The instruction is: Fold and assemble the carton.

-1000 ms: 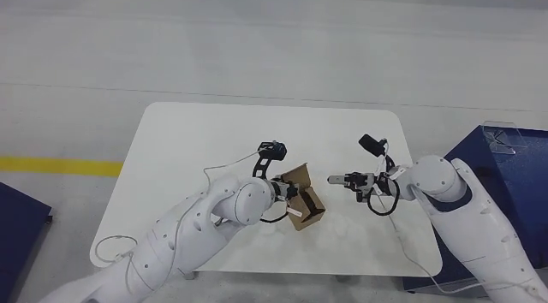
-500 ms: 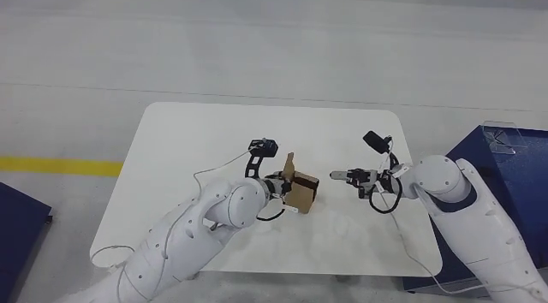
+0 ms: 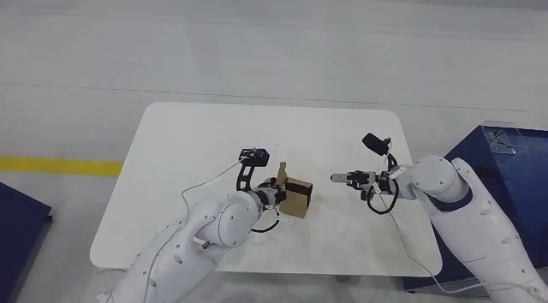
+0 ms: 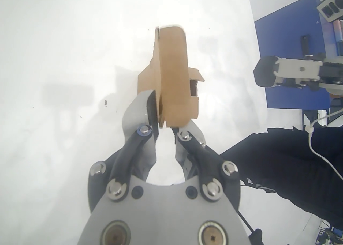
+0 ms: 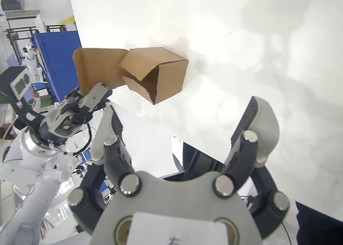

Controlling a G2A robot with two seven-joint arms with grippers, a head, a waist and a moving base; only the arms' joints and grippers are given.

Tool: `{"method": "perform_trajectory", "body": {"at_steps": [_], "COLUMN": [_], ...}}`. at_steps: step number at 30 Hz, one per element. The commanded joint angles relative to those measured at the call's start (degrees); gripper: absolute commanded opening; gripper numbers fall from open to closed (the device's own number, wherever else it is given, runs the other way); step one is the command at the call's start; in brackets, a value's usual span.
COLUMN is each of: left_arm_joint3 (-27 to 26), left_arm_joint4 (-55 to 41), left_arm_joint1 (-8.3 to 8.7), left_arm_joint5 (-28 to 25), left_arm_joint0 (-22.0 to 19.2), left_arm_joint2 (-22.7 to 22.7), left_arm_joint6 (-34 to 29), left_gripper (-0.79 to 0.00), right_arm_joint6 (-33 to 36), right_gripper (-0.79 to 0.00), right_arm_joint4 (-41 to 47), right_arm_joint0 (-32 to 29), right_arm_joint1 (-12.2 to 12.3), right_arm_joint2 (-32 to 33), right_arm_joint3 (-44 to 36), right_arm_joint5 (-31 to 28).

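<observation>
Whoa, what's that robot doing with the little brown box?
The robot is putting together a small brown cardboard carton at a white table. Its left gripper is shut on one long flap, which sticks up. The right gripper is open and empty, hovering a little way off. One end of the carton is open, so the folding isn't finished.

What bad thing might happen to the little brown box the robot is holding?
The left gripper pinches the brown cardboard carton only by one thin flap, so the flap might bend, tear or slip out. The open right gripper sits apart from the carton's open end; pushing in off-centre might crush a wall or knock the carton sideways.
</observation>
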Motion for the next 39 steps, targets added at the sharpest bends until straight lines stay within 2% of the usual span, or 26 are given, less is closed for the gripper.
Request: {"method": "perform_trajectory", "body": {"at_steps": [1, 7, 9, 11, 13, 16, 20, 23, 28, 33, 39], "left_arm_joint3": [-2.9, -11.8, -12.3, -10.6, -5.0, 3.3, 11.9, 15.4, 16.6, 15.6, 17.5], "left_arm_joint4": [-0.2, -6.2, -7.2, -7.9, -5.6, -1.9, -2.9, -3.4, -5.9, -6.1, -5.8], "left_arm_joint1": [0.38, 1.98, 2.40, 2.47, 2.30, 1.21, -1.15, -2.86, -4.62, -5.23, -6.01], "left_arm_joint5": [-0.3, -1.5, 0.9, 3.7, 9.7, 14.5, 14.4, 12.7, 10.4, 9.9, 9.9], "left_arm_joint0": [1.6, 8.4, 9.9, 9.2, 5.6, -2.1, -9.5, -13.1, -14.7, -14.5, -14.7], "left_arm_joint2": [-1.6, -12.9, -16.7, -18.4, -16.6, -11.1, -4.1, 0.2, 2.4, 3.0, 4.2], "left_arm_joint6": [0.0, 3.8, 4.2, 2.6, -2.9, -8.9, -13.7, -15.3, -14.6, -14.0, -14.6], "left_gripper": [0.000, 0.000, 0.000, 0.000, 0.000, 0.000, 0.000, 0.000, 0.000, 0.000, 0.000], "right_arm_joint6": [0.5, 1.8, 1.6, 1.0, 0.2, -2.5, -4.5, -5.5, -6.3, -6.4, -6.3], "right_gripper": [0.000, 0.000, 0.000, 0.000, 0.000, 0.000, 0.000, 0.000, 0.000, 0.000, 0.000], "right_arm_joint4": [-0.5, -3.7, -4.2, -4.8, -6.2, -8.5, -9.1, -9.5, -9.9, -10.4, -10.9], "right_arm_joint0": [0.2, 0.3, 0.2, 0.2, 0.3, 0.6, 1.4, 2.1, 2.9, 3.4, 3.5], "right_arm_joint1": [0.0, 0.0, -0.2, -0.4, -0.8, -1.4, -2.4, -3.1, -4.0, -4.6, -5.0], "right_arm_joint2": [-0.3, -2.1, -2.8, -3.9, -5.4, -8.0, -10.5, -11.9, -13.8, -14.9, -15.3], "right_arm_joint3": [0.6, 1.2, 1.4, 1.6, 1.9, 2.3, 3.3, 4.3, 5.1, 5.1, 4.4], "right_arm_joint5": [-0.1, -1.1, -1.1, -1.0, -0.8, 0.5, 1.3, 1.7, 2.3, 2.7, 3.1]}}
